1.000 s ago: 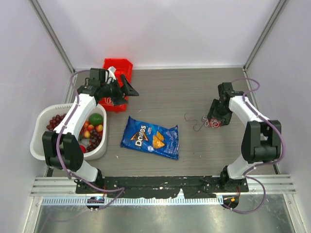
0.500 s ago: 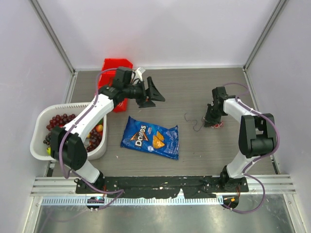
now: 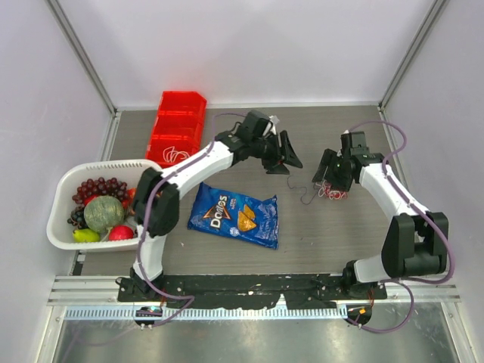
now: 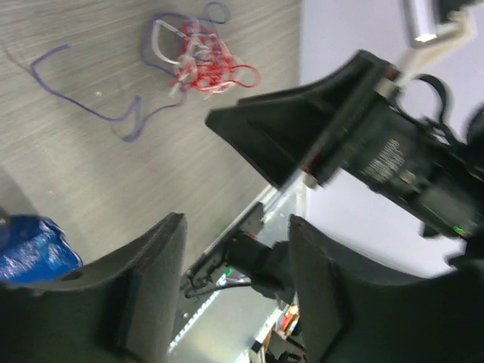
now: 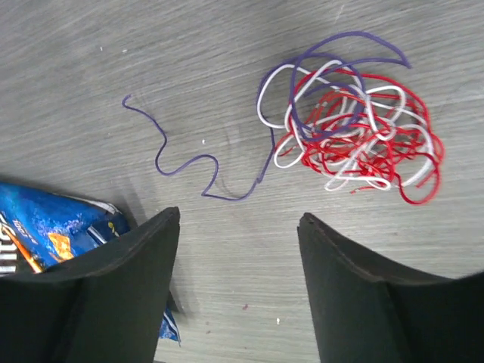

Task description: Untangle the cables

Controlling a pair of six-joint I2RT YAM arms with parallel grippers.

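Observation:
The cables (image 3: 335,193) lie on the table as a small tangle of red and white loops, with a bluish-purple cord (image 3: 304,193) trailing left. My right gripper (image 3: 327,175) is open and empty just above the tangle. In the right wrist view the tangle (image 5: 352,140) and the purple cord (image 5: 189,162) lie ahead of the open gripper (image 5: 238,217). My left gripper (image 3: 291,160) is open and empty, left of the cables. The left wrist view shows the tangle (image 4: 200,60) beyond the open gripper (image 4: 236,221), with the right gripper (image 4: 363,128) beside it.
A blue chip bag (image 3: 234,214) lies left of the cables, near the purple cord's end; it also shows in the right wrist view (image 5: 53,234). A red bin (image 3: 178,128) stands at the back left. A white basket (image 3: 60,189) of fruit sits at the left edge.
My left arm has swung from the red bin across to the middle, close to the cables. My right gripper has shifted slightly over the tangle. The cables lie where they were.

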